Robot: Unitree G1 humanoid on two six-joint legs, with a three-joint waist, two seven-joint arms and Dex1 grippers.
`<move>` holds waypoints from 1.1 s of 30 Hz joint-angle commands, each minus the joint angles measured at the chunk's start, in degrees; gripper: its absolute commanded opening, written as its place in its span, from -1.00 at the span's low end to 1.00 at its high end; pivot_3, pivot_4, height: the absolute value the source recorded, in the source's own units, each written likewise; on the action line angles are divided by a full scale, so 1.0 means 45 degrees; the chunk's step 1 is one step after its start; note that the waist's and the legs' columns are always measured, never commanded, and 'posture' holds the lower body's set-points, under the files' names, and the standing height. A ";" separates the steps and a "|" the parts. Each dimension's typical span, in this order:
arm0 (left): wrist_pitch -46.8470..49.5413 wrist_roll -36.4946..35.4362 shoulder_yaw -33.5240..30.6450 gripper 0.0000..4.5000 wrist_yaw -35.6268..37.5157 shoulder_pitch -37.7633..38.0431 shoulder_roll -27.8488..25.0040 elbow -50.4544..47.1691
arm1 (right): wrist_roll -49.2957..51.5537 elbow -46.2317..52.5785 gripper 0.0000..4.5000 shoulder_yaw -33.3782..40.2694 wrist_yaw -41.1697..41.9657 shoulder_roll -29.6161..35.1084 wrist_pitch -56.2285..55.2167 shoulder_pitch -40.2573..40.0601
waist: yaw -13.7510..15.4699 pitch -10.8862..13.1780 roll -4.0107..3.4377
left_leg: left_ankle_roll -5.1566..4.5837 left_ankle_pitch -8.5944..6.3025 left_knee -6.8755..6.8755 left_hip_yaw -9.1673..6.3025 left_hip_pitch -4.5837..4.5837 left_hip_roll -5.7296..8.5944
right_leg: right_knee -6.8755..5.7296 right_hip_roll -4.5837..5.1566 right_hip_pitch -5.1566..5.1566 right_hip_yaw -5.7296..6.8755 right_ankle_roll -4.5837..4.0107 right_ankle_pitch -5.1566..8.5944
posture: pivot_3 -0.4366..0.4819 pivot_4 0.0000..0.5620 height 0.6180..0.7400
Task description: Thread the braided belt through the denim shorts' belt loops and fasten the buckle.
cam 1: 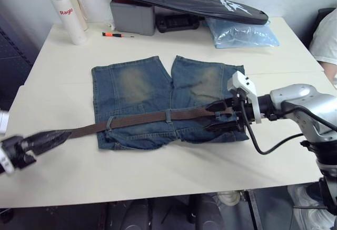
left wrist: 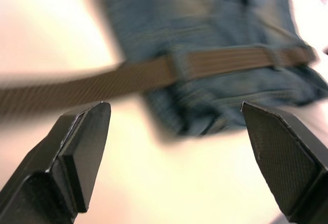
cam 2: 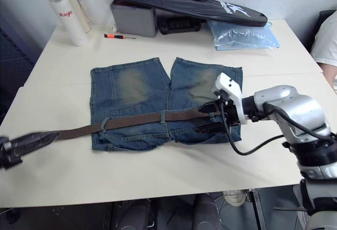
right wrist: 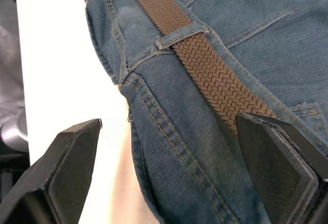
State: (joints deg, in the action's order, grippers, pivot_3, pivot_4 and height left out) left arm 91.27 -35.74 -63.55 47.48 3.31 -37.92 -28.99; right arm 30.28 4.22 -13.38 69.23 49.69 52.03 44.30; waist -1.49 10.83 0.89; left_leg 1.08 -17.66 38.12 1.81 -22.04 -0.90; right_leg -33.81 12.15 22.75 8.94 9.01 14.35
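Nearest the table's [cam 1: 158, 177] front edge, toward its left side: left gripper [cam 1: 59, 137], fingers spread wide apart with nothing between them, hovering just off the left end of the braided belt [cam 1: 142, 119], apart from it as far as can be judged. Slightly farther in, toward the right side: right gripper [cam 1: 220, 117], fingers likewise spread wide and clamping nothing, straddling the belt where it crosses the right end of the waistband, one finger hovering over the braid. Across the middle of the table: denim shorts [cam 1: 137, 88] lying flat, waistband toward the front edge, legs pointing to the far edge. Belt running along the waistband under at least three belt loops [cam 1: 168, 116], its left end trailing off the shorts onto bare table. Buckle not made out. Judged step: threading well along, fastening not yet begun. Next move likely calls for closing on both belt ends, drawing them together at the waistband and working tip through frame. At the far edge: white bottle [cam 1: 67, 10], small screwdriver [cam 1: 117, 35], grey box [cam 1: 132, 17] under a long black bag [cam 1: 184, 1], and pale blue plastic bag [cam 1: 239, 34].
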 commanded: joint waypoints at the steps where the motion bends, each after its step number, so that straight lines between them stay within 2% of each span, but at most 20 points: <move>1: 0.0274 -0.1542 -0.1551 0.99 -0.2240 -0.0095 0.1574 -0.0333 | -0.0565 -0.0912 1.00 -0.0246 0.0662 -0.0421 -0.0936 0.1053 | 0.0085 -0.0002 -0.0004 | 0.0002 0.0001 0.0010 -0.0005 0.0001 -0.0003 | -0.0002 -0.0003 -0.0004 -0.0002 -0.0008 -0.0005 | -0.05 -0.47 1.00; 3: 0.0274 -0.2502 -0.1751 0.99 -0.3727 -0.0132 0.2631 0.0057 | -0.0818 -0.1245 1.00 -0.0422 0.0794 -0.0595 -0.1135 0.1313 | 0.0210 -0.0006 0.0005 | 0.0003 0.0001 0.0022 -0.0007 0.0002 -0.0006 | -0.0012 -0.0003 -0.0004 -0.0005 -0.0020 -0.0012 | -0.05 -0.47 1.00; 6: 0.0274 -0.2451 -0.2813 0.99 -0.6880 -0.1302 0.4467 0.0956 | -0.0946 -0.1229 1.00 -0.0426 0.0781 -0.0708 -0.1129 0.1319 | 0.0354 -0.0010 0.0015 | 0.0003 -0.0004 0.0030 -0.0007 0.0000 -0.0005 | -0.0003 -0.0006 -0.0007 -0.0010 -0.0027 -0.0017 | -0.05 -0.47 1.00; 10: 0.0274 -0.3526 -0.3655 0.99 -0.9669 -0.3236 0.5656 0.1522 | -0.0955 -0.0758 1.00 -0.0280 0.0727 -0.0548 -0.0879 0.0967 | 0.0483 -0.0026 0.0034 | 0.0008 -0.0006 0.0043 -0.0013 0.0001 -0.0006 | -0.0009 -0.0011 -0.0016 -0.0002 -0.0034 -0.0021 | -0.05 -0.47 1.00; 12: 0.0274 -0.4299 -0.4318 0.99 -1.1152 -0.4557 0.5882 0.2136 | -0.0871 -0.0510 1.00 -0.0095 0.0633 -0.0442 -0.0629 0.0844 | 0.0537 -0.0026 0.0035 | 0.0017 0.0001 0.0048 -0.0017 0.0002 -0.0015 | -0.0012 -0.0020 -0.0016 -0.0001 -0.0052 -0.0033 | -0.05 -0.47 1.00; 16: 0.0274 -0.4373 -0.4367 0.99 -1.3159 -0.6119 0.5656 0.3445 | -0.0799 -0.0043 1.00 0.0257 0.0374 -0.0260 -0.0269 0.0552 | 0.0600 -0.0029 0.0041 | 0.0024 -0.0006 0.0051 -0.0009 0.0001 -0.0022 | -0.0001 -0.0036 -0.0015 -0.0007 -0.0056 -0.0035 | -0.05 -0.47 1.00; 22: 0.0274 -0.4530 -0.4022 0.99 -1.4537 -0.7477 0.5094 0.5074 | -0.0637 0.0654 1.00 0.0707 0.0000 -0.0155 0.0218 0.0157 | 0.0639 -0.0029 0.0041 | 0.0023 -0.0007 0.0045 -0.0004 0.0000 -0.0023 | 0.0009 -0.0041 -0.0014 -0.0008 -0.0056 -0.0035 | -0.05 -0.47 1.00; 25: 0.0274 -0.4147 -0.3975 0.61 -1.4838 -0.7756 0.4766 0.5663 | -0.0518 0.1230 1.00 0.0821 -0.0009 0.0126 0.0406 -0.0200 | 0.0655 -0.0029 0.0042 | 0.0025 -0.0007 0.0043 -0.0005 0.0000 -0.0025 | 0.0010 -0.0044 -0.0013 -0.0006 -0.0056 -0.0035 | -0.05 -0.47 1.00; 28: 0.0220 -0.3779 -0.4249 0.03 -1.4810 -0.7965 0.4214 0.6170 | -0.0614 0.1450 1.00 0.0925 -0.0006 0.0507 0.0360 -0.0440 | 0.0648 -0.0029 0.0042 | 0.0029 -0.0010 0.0043 -0.0003 -0.0001 -0.0026 | 0.0015 -0.0048 -0.0011 -0.0009 -0.0056 -0.0035 | -0.05 -0.47 1.00; 31: 0.0265 -0.3771 -0.4368 -0.42 -1.4500 -0.7907 0.3347 0.6738 | -0.0914 0.1251 1.00 0.1053 0.0040 0.1140 0.0042 -0.0636 | 0.0626 -0.0023 0.0051 | 0.0031 -0.0011 0.0042 -0.0002 -0.0004 -0.0030 | 0.0015 -0.0054 -0.0006 -0.0007 -0.0056 -0.0035 | -0.05 -0.47 1.00; 33: 0.0274 -0.3733 -0.4380 -0.85 -1.4237 -0.7802 0.2779 0.7069 | -0.1027 0.0975 1.00 0.1163 -0.0042 0.1356 -0.0165 -0.0650 | 0.0613 -0.0009 0.0075 | 0.0039 -0.0016 0.0038 0.0001 -0.0012 -0.0036 | 0.0023 -0.0060 0.0007 -0.0008 -0.0056 -0.0035 | -0.05 -0.47 1.00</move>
State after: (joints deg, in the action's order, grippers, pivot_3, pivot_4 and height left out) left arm 92.55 -52.38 -82.38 -18.05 -32.02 -23.02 3.09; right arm 26.10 8.50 -10.76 69.14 54.43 52.73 41.08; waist 1.27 10.79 1.23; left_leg 1.28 -17.75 38.28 1.81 -22.11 -1.10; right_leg -33.69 11.84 22.80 8.90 8.76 14.19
